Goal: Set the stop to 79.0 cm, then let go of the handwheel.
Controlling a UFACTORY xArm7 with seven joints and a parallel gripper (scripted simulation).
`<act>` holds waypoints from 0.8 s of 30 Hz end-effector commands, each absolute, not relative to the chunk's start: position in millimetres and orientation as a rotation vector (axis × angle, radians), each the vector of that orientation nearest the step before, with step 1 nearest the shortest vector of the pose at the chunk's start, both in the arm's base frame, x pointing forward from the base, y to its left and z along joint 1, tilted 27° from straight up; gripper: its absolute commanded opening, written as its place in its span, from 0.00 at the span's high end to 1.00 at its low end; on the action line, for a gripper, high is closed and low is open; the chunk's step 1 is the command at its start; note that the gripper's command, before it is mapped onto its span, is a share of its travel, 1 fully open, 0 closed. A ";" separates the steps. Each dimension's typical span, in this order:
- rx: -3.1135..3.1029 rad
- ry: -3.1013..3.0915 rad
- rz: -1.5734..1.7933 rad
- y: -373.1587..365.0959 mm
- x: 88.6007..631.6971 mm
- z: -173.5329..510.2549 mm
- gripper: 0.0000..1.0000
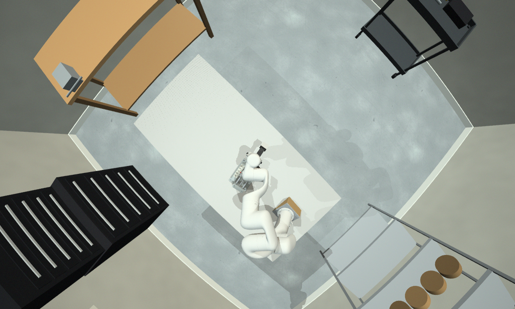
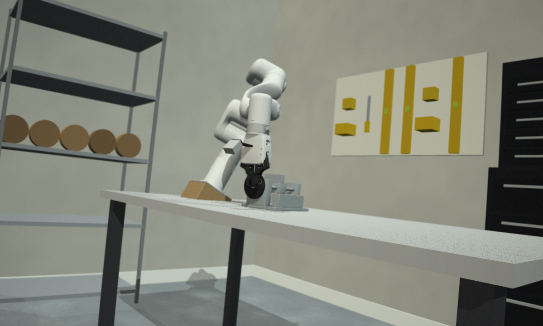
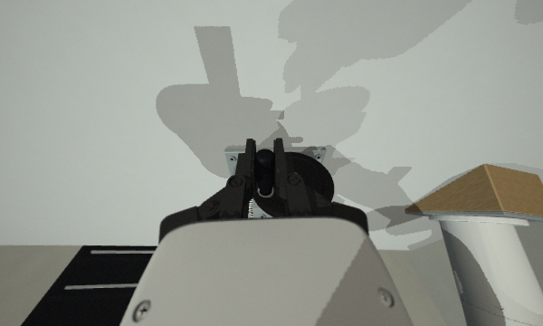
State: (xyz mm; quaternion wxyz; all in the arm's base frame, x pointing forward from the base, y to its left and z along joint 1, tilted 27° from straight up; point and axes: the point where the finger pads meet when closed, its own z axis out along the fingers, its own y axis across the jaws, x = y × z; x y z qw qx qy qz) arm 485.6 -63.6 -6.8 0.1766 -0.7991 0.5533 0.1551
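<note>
Fingers clamped on handwheel (image 3: 312, 181) knob, arm (image 2: 261, 109) bent downward

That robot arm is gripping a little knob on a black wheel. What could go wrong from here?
The hand is shut on the small knob at the rim of the black wheel, so the grip is narrow; it might slip off mid-turn. The scale on the grey device cannot be read here, so the wheel could be turned too far. Pulling away carelessly on release might nudge the wheel and spoil the setting.
</note>
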 end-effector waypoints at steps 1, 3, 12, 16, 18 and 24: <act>-2.262 1.569 0.436 -70.6 481.3 -0.1 0.94; -2.262 1.569 0.436 -72.2 479.4 1.3 0.94; -2.262 1.569 0.436 -77.0 471.8 4.7 0.94; -2.262 1.569 0.436 -79.4 467.0 5.5 0.94; -2.262 1.569 0.436 -80.5 464.6 5.7 0.94; -2.262 1.569 0.436 -82.9 457.4 4.8 0.94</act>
